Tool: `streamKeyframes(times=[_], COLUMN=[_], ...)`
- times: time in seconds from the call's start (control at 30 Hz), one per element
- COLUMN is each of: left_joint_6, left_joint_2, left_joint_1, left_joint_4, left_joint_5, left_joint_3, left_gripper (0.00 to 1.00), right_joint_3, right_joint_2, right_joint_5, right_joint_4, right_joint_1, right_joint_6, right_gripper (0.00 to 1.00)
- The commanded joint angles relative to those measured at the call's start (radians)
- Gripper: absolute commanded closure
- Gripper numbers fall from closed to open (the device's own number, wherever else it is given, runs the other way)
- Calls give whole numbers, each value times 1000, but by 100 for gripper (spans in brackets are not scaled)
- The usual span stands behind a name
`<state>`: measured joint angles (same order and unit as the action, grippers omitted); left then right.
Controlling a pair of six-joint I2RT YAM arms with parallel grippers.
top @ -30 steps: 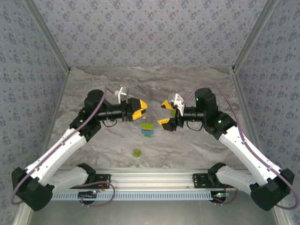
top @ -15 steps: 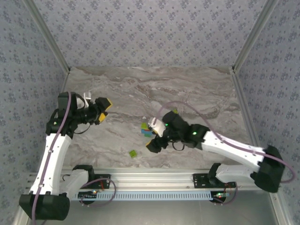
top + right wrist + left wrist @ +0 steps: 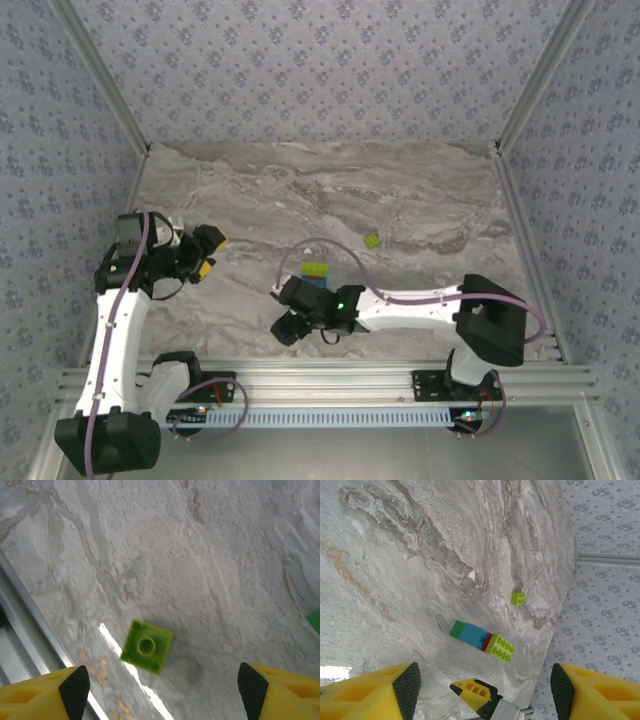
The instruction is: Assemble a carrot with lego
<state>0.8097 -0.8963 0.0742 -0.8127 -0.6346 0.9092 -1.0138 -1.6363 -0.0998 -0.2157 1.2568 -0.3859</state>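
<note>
the carrot lies flat on the marbled counter, a little left of the middle of the top view and touching neither arm. in the left wrist view it sits just below centre as a slanted row: a dark green end at the upper left, then light blue, a thin red strip and a studded yellow-green end at the lower right. a loose yellow-green brick rests alone to the upper right of the carrot, apart from it, and shows again right of centre in the left wrist view. the left gripper is at the left side of the top view, well apart from the carrot, its jaws spread wide with nothing between them. the right gripper is just below and left of the carrot, near the aluminium rail along the bottom; its jaws are also apart and grip nothing. under them in the right wrist view, a second yellow-green brick lies on the counter below centre, a round ring in its upper face, clear of both yellow tips.
</note>
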Motion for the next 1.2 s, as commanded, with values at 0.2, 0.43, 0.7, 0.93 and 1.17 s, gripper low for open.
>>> streamKeyframes(times=[0.2,0.43,0.7,0.93,1.17], left_joint_6=[-45,-53,-65,-67,-72], left_joint_2=[34,34,35,43,43], left_joint_1=[18,32,35,38,39], left_joint_4=[-31,-23,-26,-28,-22], left_joint_5=[-26,-43,-54,-54,-62], left_joint_3=[-15,-33,-32,-40,-44], left_gripper=[28,28,28,28,28], right_joint_3=[-90,-156,-153,-131,-120], right_joint_2=[-122,-207,-233,-249,-189], right_joint_5=[-140,-177,-177,-138,-124], right_joint_4=[-40,-118,-149,-110,-108], right_joint_1=[38,76,74,69,79], right_joint_6=[-139,-164,-206,-212,-173], right_gripper=[22,25,32,51,63])
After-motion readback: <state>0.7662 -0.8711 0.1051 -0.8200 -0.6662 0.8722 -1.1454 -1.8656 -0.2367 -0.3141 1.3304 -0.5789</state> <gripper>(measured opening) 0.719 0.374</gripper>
